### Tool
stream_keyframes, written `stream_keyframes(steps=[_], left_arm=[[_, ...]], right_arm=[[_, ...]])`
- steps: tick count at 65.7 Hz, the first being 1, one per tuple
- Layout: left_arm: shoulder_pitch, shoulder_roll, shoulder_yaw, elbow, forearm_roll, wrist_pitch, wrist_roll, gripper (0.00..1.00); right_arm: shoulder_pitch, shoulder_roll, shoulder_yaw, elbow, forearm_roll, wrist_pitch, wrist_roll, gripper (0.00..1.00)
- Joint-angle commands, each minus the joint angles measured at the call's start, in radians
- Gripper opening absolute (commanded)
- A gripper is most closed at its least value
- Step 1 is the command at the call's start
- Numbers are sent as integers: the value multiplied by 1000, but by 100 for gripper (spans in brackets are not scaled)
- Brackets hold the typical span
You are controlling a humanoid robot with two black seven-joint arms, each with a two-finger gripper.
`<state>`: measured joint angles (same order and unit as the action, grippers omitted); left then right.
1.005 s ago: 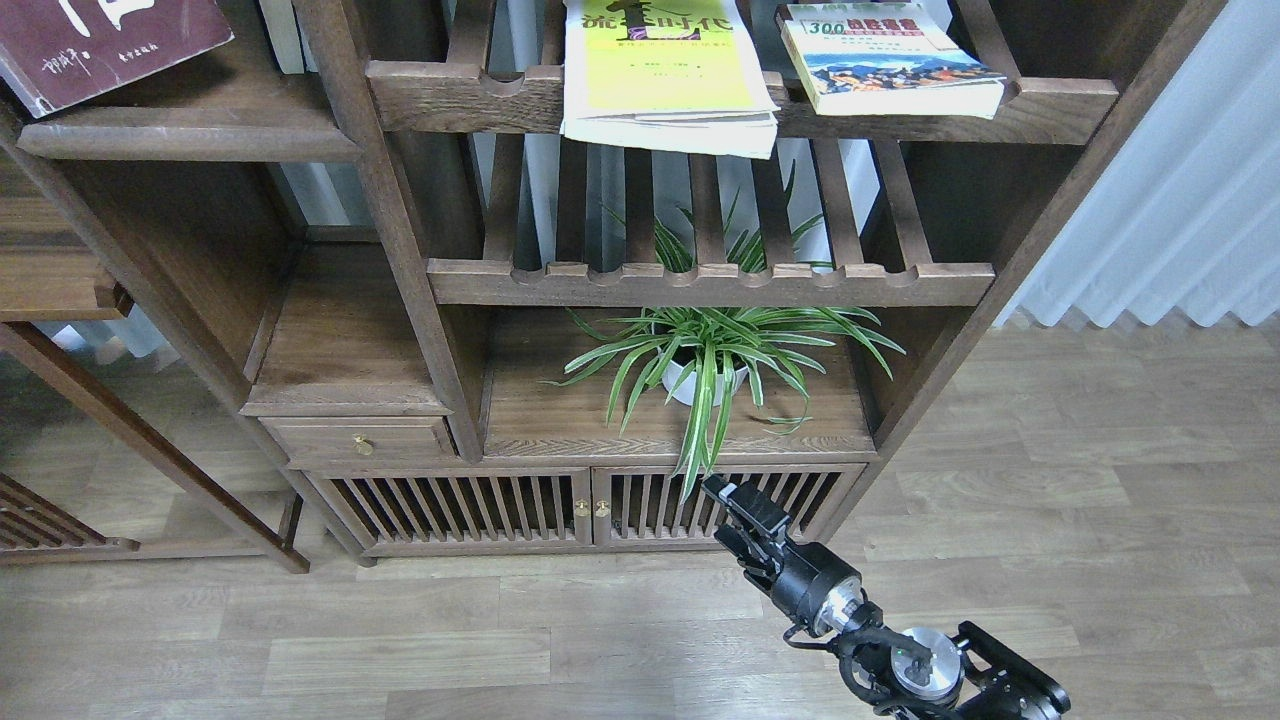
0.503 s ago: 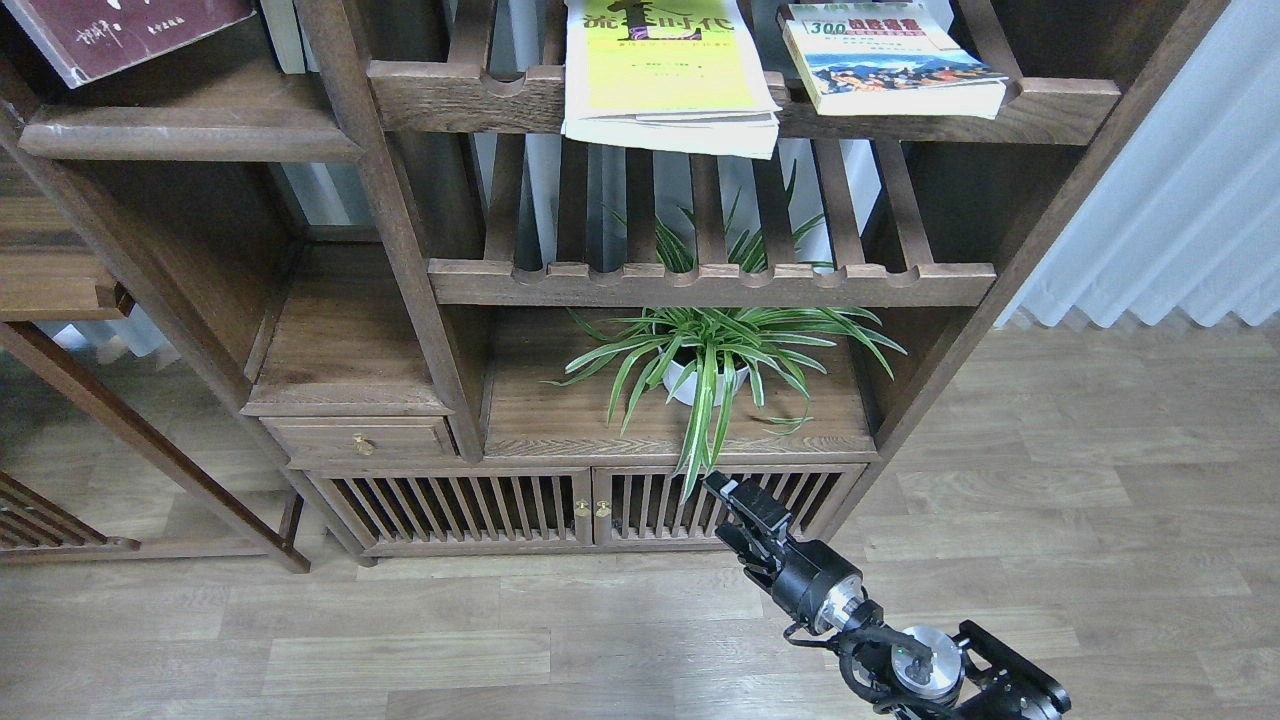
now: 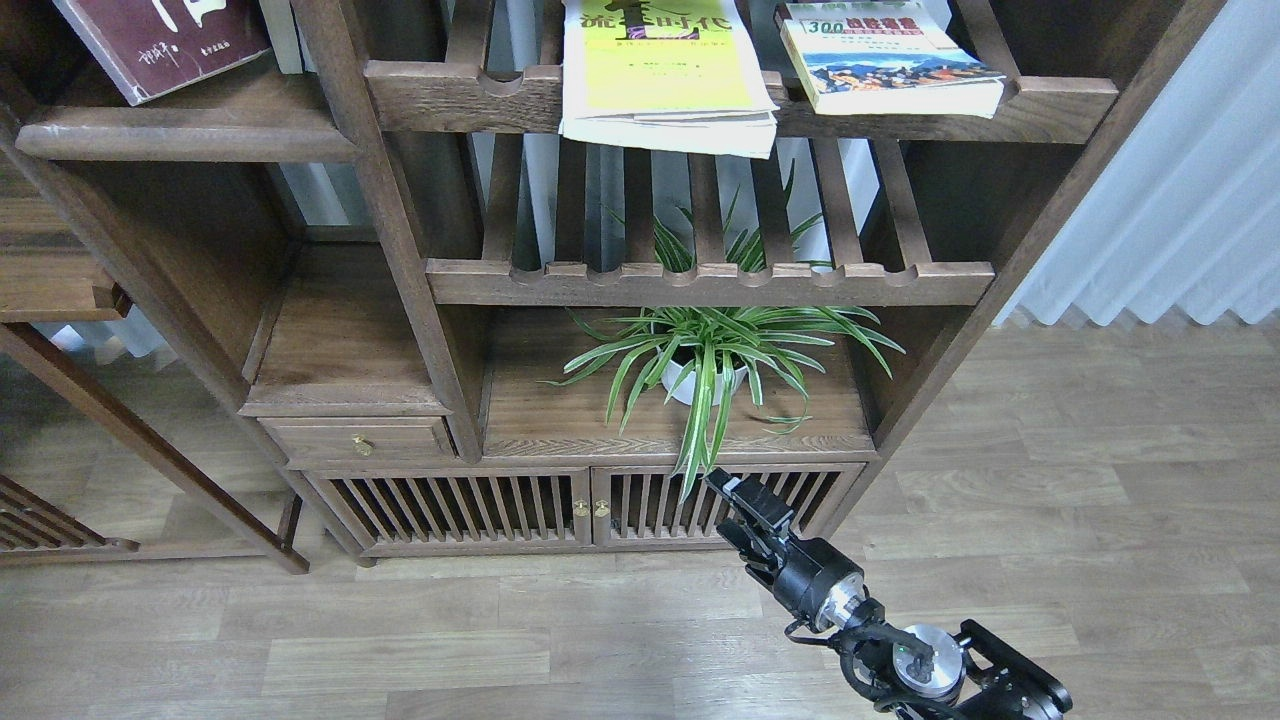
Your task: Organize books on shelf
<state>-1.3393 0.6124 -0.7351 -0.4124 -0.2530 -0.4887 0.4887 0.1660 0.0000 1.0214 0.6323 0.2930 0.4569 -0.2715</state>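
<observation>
While the right tool [image 3: 745,510] hangs low, fingers indistinguishable, left unseen | maroon book [image 3: 160,40] on shelf [image 3: 190,140] top-left corner, just behind its front edge | risk: a nudge forward lets it tip off.

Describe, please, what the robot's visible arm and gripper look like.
The right arm is black, built from chunky cylindrical joints with shiny silver metal caps and rings, and thin black cables loop beside the wrist. The right gripper is black and blocky. The left arm is out of view.

shelf [image 3: 190,140] right half holds books | maroon book [image 3: 165,45] occupies left
</observation>
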Motion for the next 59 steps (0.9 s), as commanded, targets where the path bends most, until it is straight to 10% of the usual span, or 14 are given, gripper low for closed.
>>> stream_keyframes(steps=[1, 15, 30, 59], left_arm=[[-4, 3, -4, 1, 0, 0, 0, 9], [-11, 6, -9, 23, -2, 0, 0, 13], [-11, 9, -4, 26, -2, 0, 0, 52], [-20, 38, -3, 20, -3, 0, 0, 88]], right_arm=[[-2, 0, 3, 1, 0, 0, 0, 99], [-8, 0, 3, 1, 0, 6, -2, 99], [-10, 0, 3, 1, 0, 8, -2, 99], [-8, 0, 2, 1, 0, 8, -2, 99]])
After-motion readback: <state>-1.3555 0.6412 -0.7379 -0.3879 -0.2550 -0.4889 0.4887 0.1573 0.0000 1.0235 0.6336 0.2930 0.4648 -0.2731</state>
